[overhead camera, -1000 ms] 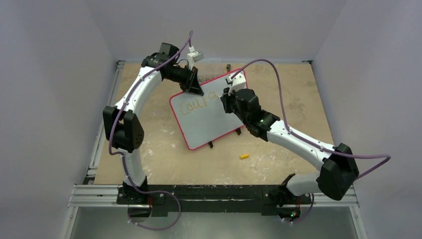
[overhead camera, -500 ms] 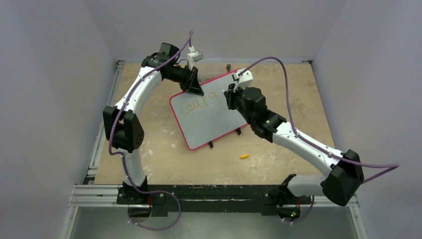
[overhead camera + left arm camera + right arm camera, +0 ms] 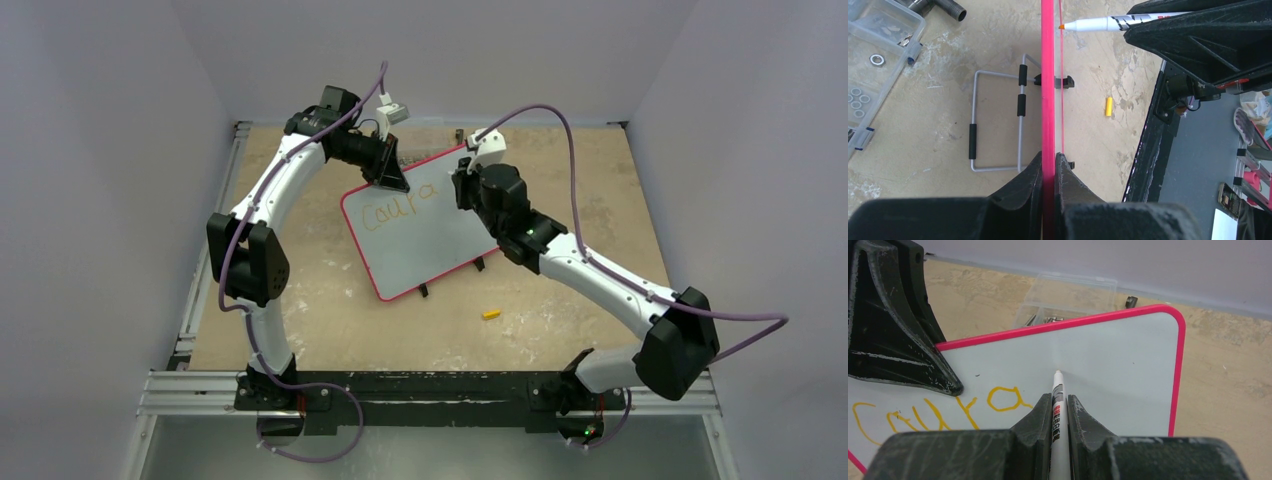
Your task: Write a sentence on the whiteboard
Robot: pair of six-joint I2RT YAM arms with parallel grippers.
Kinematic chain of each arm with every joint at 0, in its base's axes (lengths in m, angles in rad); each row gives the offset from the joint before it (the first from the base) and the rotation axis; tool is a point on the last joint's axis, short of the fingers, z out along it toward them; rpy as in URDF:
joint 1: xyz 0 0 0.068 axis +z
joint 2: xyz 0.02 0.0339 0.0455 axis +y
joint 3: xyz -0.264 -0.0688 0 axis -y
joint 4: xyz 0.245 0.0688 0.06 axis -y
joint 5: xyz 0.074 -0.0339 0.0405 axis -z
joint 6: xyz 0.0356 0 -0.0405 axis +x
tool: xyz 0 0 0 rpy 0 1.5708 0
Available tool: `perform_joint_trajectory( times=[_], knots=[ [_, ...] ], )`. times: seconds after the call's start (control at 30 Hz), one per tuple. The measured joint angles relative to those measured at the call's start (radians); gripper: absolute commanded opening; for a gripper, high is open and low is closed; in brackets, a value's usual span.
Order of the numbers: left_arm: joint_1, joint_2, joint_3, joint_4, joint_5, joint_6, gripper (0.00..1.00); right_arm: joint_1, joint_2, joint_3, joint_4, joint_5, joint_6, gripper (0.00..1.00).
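Note:
The whiteboard (image 3: pixel 420 255), pale with a pink rim, stands tilted on the table. Orange-yellow lettering (image 3: pixel 395 208) of the sentence reads "Coura" along its top line. My left gripper (image 3: pixel 392 183) is shut on the board's upper rim; in the left wrist view the rim (image 3: pixel 1048 75) runs edge-on between the gripper (image 3: pixel 1049 157). My right gripper (image 3: pixel 1055 399) is shut on a white marker (image 3: pixel 1057 390). Its tip is at the board's face (image 3: pixel 1118 360), just right of the last "a" (image 3: pixel 1004 399); I cannot tell if it touches. The marker's orange tip (image 3: pixel 1062 26) also shows beside the rim.
A yellow marker cap (image 3: pixel 491 314) lies on the table in front of the board. Behind the board are its wire stand (image 3: pixel 998 125) and a clear parts box (image 3: pixel 875 55) with nuts. The black arm rail (image 3: pixel 430 390) runs along the near edge.
My right gripper has moved with the marker slightly up and toward the table's far side. The lettering has not grown. The left gripper and the board have stayed still.

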Motion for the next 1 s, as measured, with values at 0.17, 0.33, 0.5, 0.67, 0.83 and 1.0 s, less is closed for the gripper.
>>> perform_joint_trajectory(
  times=[0.17,0.33,0.5,0.67,0.83,1.0],
  knots=[
    [-0.002,0.000,0.000,0.001,-0.001,0.000,0.00,0.000,0.022,0.018,0.000,-0.001,0.002,0.00],
    [-0.002,0.000,0.000,0.002,-0.005,-0.005,0.00,0.000,0.029,0.024,0.001,-0.016,0.003,0.00],
    [-0.002,0.000,0.000,0.003,-0.006,-0.008,0.00,-0.003,0.030,0.025,0.005,-0.047,0.004,0.00],
    [-0.002,0.000,0.000,0.004,-0.006,-0.008,0.00,-0.003,0.030,0.024,0.008,-0.066,0.006,0.00],
    [-0.002,0.000,0.000,0.005,-0.011,-0.012,0.00,-0.003,0.030,0.006,0.025,-0.089,0.007,0.00],
    [-0.002,0.000,-0.001,0.007,-0.016,-0.025,0.00,-0.003,0.014,-0.041,0.033,-0.108,0.012,0.00]
  ],
)
